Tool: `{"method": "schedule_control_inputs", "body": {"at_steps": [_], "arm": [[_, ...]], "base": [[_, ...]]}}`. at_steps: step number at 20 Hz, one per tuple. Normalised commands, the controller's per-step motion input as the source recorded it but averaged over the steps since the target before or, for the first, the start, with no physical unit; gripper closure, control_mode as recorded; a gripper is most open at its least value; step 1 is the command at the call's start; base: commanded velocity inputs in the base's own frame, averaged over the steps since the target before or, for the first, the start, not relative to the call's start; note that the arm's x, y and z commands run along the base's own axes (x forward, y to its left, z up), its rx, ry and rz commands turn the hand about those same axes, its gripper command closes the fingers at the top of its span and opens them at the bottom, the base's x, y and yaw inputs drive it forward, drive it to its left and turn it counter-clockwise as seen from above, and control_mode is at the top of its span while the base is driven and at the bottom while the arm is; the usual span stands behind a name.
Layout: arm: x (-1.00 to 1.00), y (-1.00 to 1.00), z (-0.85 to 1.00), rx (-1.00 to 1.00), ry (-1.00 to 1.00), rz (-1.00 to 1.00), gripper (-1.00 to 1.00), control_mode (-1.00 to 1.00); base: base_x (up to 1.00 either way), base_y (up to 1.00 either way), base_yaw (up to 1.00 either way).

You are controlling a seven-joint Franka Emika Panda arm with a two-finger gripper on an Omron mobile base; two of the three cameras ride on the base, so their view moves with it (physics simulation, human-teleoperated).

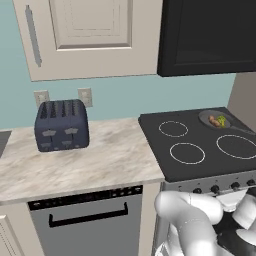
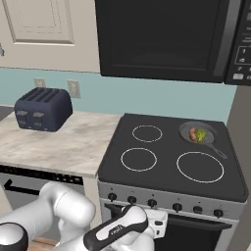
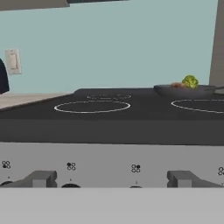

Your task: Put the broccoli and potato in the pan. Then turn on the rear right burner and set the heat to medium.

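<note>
Black glass stovetop [image 2: 166,147], four white burner rings; pan [image 2: 197,133] sits on the far right ring, handle pointing toward the near right. Broccoli [image 2: 201,136] and potato [image 2: 193,133] lie side by side inside the pan, touching or nearly so. Marble countertop [image 1: 95,160] adjoins the stove on the left and carries a dark blue four-slot toaster [image 1: 61,125] near the back wall.

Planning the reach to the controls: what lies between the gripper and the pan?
In the hand view, the open gripper faces the stove's knob panel. Beyond it lies bare black cooktop with burner rings, then the pan at rear right.
</note>
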Motion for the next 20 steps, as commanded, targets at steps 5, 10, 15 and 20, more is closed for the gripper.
{"method": "schedule_control_inputs", "body": {"at_steps": [5,10,15,20], "arm": [[0.0,-0.06,-0.25,0.0,-0.03,0.0,-1.0,-1.0],[0.0,-0.03,-0.05,-0.01,-0.01,0.0,-1.0,-1.0],[0.01,0.0,0.0,-0.01,0.0,0.0,-1.0,-1.0],[0.06,0.0,0.0,0.0,0.0,0.0,-1.0,-1.0]], "base": [[0.0,0.0,0.0],[0.0,0.0,0.0],[0.0,0.0,0.0],[0.0,0.0,0.0]]}}
